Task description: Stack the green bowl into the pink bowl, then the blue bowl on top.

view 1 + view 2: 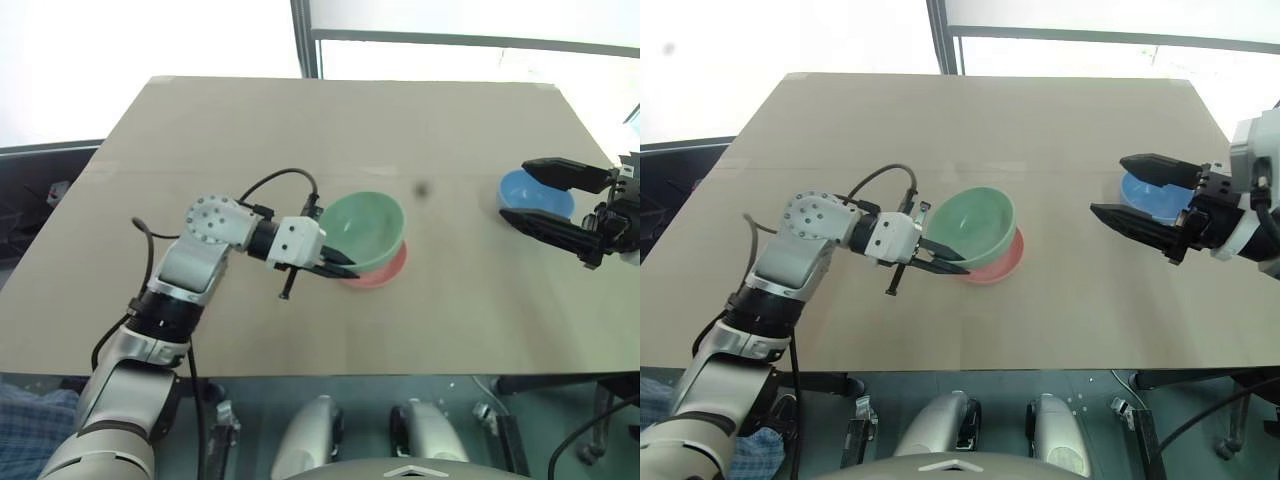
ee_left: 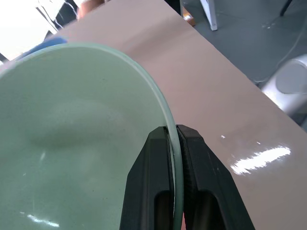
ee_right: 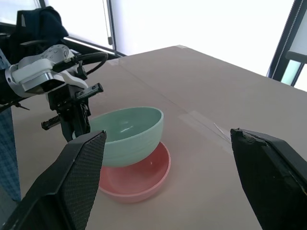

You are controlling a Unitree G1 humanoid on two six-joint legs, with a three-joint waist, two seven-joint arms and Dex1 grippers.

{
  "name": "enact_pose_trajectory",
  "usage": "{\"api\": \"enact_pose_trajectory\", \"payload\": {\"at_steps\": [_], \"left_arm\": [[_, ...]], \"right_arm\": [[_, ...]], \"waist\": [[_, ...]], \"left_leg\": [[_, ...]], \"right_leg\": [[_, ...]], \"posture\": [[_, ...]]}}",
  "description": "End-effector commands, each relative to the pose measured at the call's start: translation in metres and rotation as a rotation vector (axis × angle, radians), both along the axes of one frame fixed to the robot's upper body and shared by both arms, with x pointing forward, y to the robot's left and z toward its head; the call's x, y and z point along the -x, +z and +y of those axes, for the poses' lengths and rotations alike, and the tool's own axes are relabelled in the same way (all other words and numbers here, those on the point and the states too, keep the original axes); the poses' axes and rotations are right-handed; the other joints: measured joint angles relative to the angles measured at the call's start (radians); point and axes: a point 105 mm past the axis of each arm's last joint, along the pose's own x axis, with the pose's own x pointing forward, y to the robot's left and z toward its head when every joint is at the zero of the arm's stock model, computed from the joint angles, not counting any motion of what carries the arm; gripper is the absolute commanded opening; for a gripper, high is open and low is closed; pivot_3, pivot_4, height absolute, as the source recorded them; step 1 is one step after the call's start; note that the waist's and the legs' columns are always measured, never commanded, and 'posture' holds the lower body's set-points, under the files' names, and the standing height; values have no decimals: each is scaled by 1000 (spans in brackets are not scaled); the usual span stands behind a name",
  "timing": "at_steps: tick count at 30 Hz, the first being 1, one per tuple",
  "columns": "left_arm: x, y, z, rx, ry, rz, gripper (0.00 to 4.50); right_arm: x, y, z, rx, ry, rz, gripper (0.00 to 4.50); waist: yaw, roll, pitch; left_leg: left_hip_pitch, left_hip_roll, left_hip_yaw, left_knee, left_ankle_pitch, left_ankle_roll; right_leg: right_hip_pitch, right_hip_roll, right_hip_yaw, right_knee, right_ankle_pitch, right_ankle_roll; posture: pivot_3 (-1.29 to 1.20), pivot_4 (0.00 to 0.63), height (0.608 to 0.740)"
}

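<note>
table: tan top, carrying all three bowls.
left gripper: fingers pinching the rim of the green bowl, one finger inside the wall and one outside; it reaches in from the bowl's 9 o'clock side in the head views.
right gripper: fingers spread wide, raised at the 3 o'clock edge of the table, one finger on each side of the blue bowl in the head views; whether it touches the bowl cannot be told.
green bowl: near table centre, sitting tilted in the pink bowl, its rim lower on the gripper's side.
pink bowl: flat on the table under the green bowl, showing at its 5 o'clock side.
blue bowl: at 3 o'clock from the stacked pair, well apart from it.
</note>
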Motion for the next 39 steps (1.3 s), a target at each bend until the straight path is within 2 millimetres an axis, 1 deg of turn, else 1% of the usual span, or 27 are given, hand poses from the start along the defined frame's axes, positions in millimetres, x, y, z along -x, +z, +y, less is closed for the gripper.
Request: {"api": "enact_pose_trajectory", "payload": {"at_steps": [1, 2, 3, 4, 6, 7, 8, 10, 12, 15, 16, 19, 21, 23, 26, 28, 32, 35, 39], "left_arm": [[5, 11, -5, 29, -18, -22, 1256], [5, 12, -5, 30, -17, -21, 1850], [5, 12, -6, 31, -16, -20, 2200], [5, 13, -6, 33, -16, -20, 2704], [4, 15, -8, 44, -16, -26, 3536], [3, 17, -9, 57, -16, -36, 3879], [2, 19, -11, 75, -15, -50, 4433], [1, 25, -14, 120, -7, -56, 4479], [1, 34, -16, 178, 10, -10, 4479], [1, 52, -13, 330, 68, 187, 4479], [-3, 59, -11, 384, 103, 230, 4479], [-12, 73, -2, 488, 191, 282, 4479], [-17, 82, 5, 545, 240, 309, 4479], [-19, 89, 12, 603, 285, 322, 4479], [-20, 96, 19, 655, 331, 330, 4479], [-18, 96, 22, 658, 349, 323, 4479], [-8, 94, 32, 625, 381, 314, 4479], [-4, 96, 40, 610, 414, 296, 4479], [0, 96, 51, 590, 453, 288, 4479]], "right_arm": [[5, 11, -1, 8, 3, -55, 4367], [5, 11, -1, 8, 4, -55, 4367], [5, 11, -1, 8, 4, -55, 4367], [5, 11, -1, 9, 4, -55, 4367], [4, 11, -1, 8, 3, -55, 4367], [4, 11, -1, 9, 3, -55, 4367], [4, 11, -1, 9, 3, -55, 4367], [4, 11, -1, 10, 3, -54, 4367], [4, 11, -1, 11, 1, -53, 4367], [4, 10, -1, 10, -1, -51, 4367], [4, 9, -1, 12, -6, -48, 4367], [-3, 3, -6, 35, -58, -27, 4367], [-14, -5, -15, 80, -132, -9, 4367], [-27, -19, -26, 159, -211, 20, 4367], [-43, -36, -39, 258, -296, 62, 4367], [-51, -45, -47, 320, -339, 86, 4367], [-80, -64, -67, 483, -454, 112, 4367], [-97, -72, -70, 570, -462, 96, 4367], [-121, -79, -65, 618, -433, 89, 4367]], "waist": [[1, 0, 0], [1, 0, 0], [1, 0, 0], [1, 0, 0], [1, 0, 0], [1, 0, 0], [1, 0, 0], [1, 0, 0], [1, 0, 0], [0, 0, 0], [0, 0, 0], [-1, 0, 0], [-1, 0, 0], [0, 0, 0], [0, -1, 0], [0, -1, 0], [-7, -1, 1], [-8, 0, 1], [-7, 0, 1]], "left_leg": [[0, 0, 0, 0, 0, 0], [0, 0, 0, 0, 0, 0], [0, 0, 0, 1, 0, 0], [0, 0, 0, 1, 0, 0], [0, 0, 0, 1, 0, 0], [0, 0, 0, 1, 0, 0], [0, 0, 0, 1, 0, 0], [0, 0, 0, 1, 0, 0], [0, 0, 0, 1, 0, 0], [0, 0, 0, 1, 0, 0], [0, 0, 0, 1, 0, 0], [1, 1, 0, 1, 0, 0], [1, 1, 0, 2, 0, 0], [1, 1, 0, 2, 0, -1], [1, 0, 0, 3, 2, -4], [1, 0, 0, 3, 2, -4], [2, 0, 1, 3, 2, -4], [3, 1, 2, 2, 3, -5], [2, 1, 3, 1, 3, -6]], "right_leg": [[0, 0, 0, 0, 0, 0], [0, 0, 0, 0, 0, 0], [0, 0, 0, 0, 0, 0], [0, 0, 0, 0, 0, 0], [1, 0, 0, 0, 0, 0], [1, 0, 0, 0, 0, 0], [1, 0, 0, 0, 0, 0], [1, 0, 0, 0, 0, 0], [1, 0, 0, 0, 0, 0], [1, 0, 0, 0, 0, 0], [1, 0, 0, 1, 0, 0], [1, 1, 0, 1, 0, 0], [1, 1, 0, 2, 0, 0], [2, 1, 0, 2, 0, 0], [2, 1, 0, 2, 0, 0], [2, 1, 0, 2, 0, 0], [1, 1, 2, 2, 0, 0], [1, 1, 2, 2, 0, 0], [0, 1, 3, 2, 0, 0]], "posture": [[0, 150, 740], [0, 150, 740], [0, 150, 740], [0, 150, 740], [0, 150, 740], [0, 150, 740], [0, 150, 740], [0, 150, 740], [0, 150, 740], [0, 150, 740], [0, 150, 740], [0, 150, 740], [0, 150, 740], [0, 150, 740], [0, 150, 740], [0, 150, 740], [0, 150, 740], [0, 150, 740], [0, 150, 740]]}}
